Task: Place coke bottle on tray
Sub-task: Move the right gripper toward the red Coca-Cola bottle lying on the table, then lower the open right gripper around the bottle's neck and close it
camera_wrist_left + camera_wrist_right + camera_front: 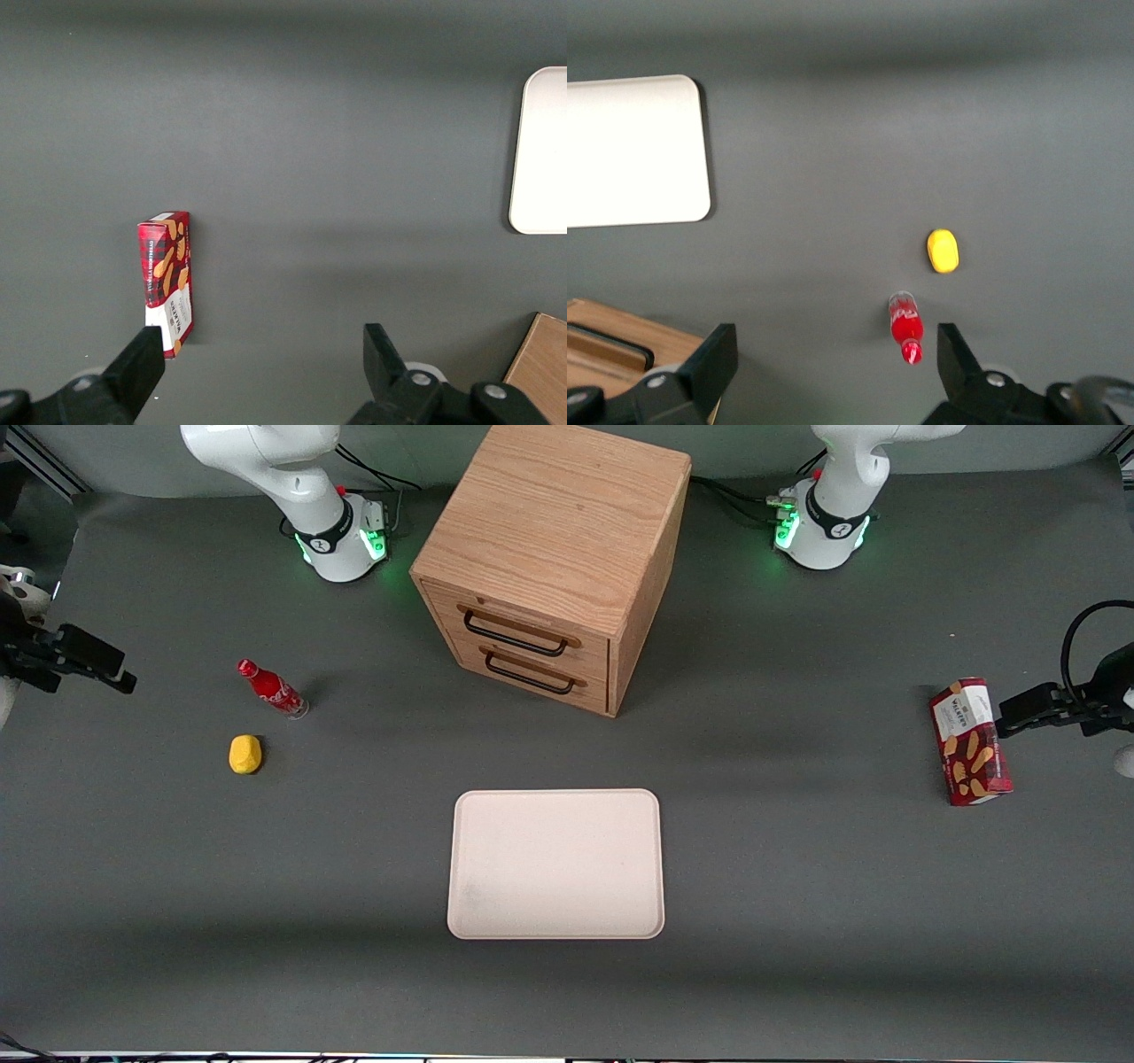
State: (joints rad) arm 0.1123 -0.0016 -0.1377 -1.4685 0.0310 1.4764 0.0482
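**Bottle lies waiting, tool held off high and wide open**

From the front, the coke bottle (272, 688) lies on its side on the grey counter (797, 886) toward the working arm's end, cap pointing away from the front camera and clear base nearer to it. A yellow lemon (245, 754) sits just beside it, a little nearer the camera, apart from it. The cream-pink tray (555, 864) rests flat in the middle of the counter, in front of the wooden drawer cabinet (554, 558), bare and well apart from the bottle, so the carry will be a long sideways one. The tool (113, 677) hangs at the edge of this view, above the counter and well clear of the bottle; nothing has been taken hold of yet.

The parked arm's wrist camera shows only the red snack box (166, 270) standing on edge at that arm's end, plus a corner of the tray (540, 150) and of the wooden cabinet. None of these matters to the pick.

From the working wrist, the tool (837, 359) has its fingers (713, 359) spread apart with nothing between them. The bottle (905, 326) lies below, nearly between them, the lemon (943, 251) close beside it. I'd say the tool is staged over the bottle for a descent, and the lemon's closeness calls for a careful line.
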